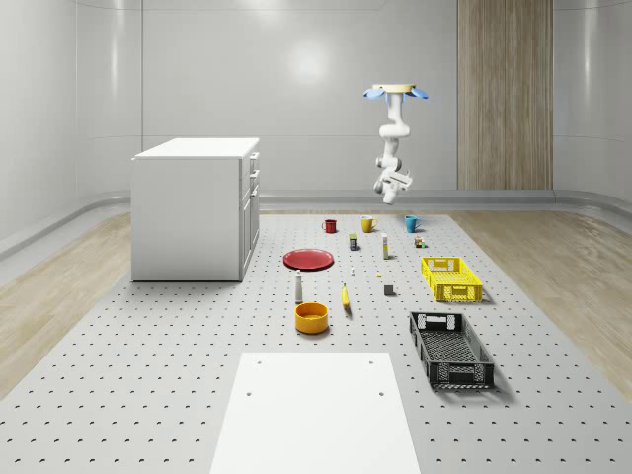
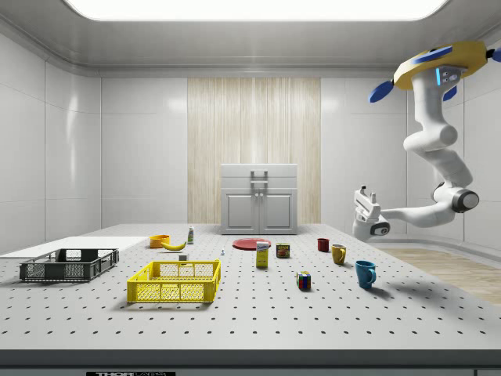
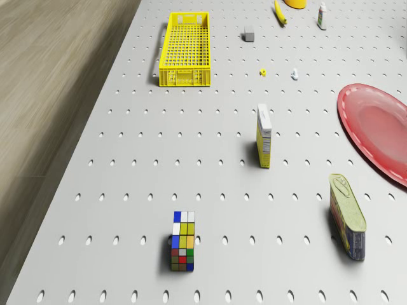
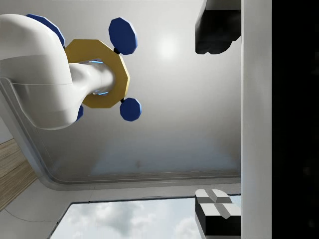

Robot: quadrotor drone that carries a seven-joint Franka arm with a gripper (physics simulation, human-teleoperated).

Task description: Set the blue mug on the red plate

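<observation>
Jaws point(image 2: 366, 194) spread wide and empty (tilted upward), high above the blue mug point(image 2: 365, 273), drone point(image 2: 438, 69) hovering overhead.

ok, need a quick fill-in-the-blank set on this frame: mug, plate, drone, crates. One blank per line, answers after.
1. The blue mug stands on the table, not yet on the ____ plate.
2. The drone ____ in the air above the far end of the table, near the mugs.
3. In the side view, the yellow crate sits to the right of the ____ crate.
4. The gripper holds ____.

Answers: red; hovers; black; nothing
</observation>
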